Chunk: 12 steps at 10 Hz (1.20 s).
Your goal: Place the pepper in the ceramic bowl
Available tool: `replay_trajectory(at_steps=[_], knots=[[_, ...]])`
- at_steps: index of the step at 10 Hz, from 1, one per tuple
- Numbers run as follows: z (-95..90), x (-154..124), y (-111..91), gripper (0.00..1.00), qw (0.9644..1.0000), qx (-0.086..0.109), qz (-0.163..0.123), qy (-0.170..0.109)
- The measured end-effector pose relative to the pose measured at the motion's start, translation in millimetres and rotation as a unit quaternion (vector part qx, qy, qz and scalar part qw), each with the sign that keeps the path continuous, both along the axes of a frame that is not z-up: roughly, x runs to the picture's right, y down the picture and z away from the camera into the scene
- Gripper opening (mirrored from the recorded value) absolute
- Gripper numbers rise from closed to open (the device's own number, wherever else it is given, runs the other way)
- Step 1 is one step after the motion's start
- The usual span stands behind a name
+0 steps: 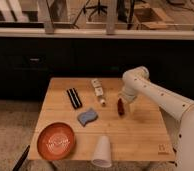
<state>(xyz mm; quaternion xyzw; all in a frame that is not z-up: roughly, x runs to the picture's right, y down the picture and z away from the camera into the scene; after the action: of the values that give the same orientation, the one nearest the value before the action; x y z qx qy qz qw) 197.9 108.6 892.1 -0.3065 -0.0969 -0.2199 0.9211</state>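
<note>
The pepper [120,106] is small, dark red and elongated, right of the table's middle. My gripper [124,101] is right at the pepper, at its upper right side; whether the pepper rests on the table or is lifted, I cannot tell. The white arm reaches in from the lower right. The ceramic bowl [56,141] is a wide, shallow orange-red dish with a pale pattern inside, at the table's front left corner, far from the gripper.
A white plastic cup [102,150] lies at the front edge. A blue sponge-like piece [88,116] sits at the middle. A black flat object [74,98] and a small white bottle [97,90] lie further back on the wooden table [145,135].
</note>
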Motion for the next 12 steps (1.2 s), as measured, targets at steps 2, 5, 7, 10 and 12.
replay_trajectory(at_steps=[2, 5, 7, 10, 12], knots=[[-0.1, -0.3, 0.2, 0.80, 1.0000, -0.001, -0.001, -0.001], [-0.3, 0.3, -0.3, 0.80, 1.0000, -0.001, -0.002, -0.002], [-0.3, 0.1, -0.2, 0.80, 1.0000, -0.001, -0.003, -0.003], [-0.3, 0.2, -0.3, 0.80, 1.0000, -0.001, -0.005, -0.004], [-0.2, 0.0, 0.0, 0.80, 1.0000, -0.001, -0.006, -0.005]])
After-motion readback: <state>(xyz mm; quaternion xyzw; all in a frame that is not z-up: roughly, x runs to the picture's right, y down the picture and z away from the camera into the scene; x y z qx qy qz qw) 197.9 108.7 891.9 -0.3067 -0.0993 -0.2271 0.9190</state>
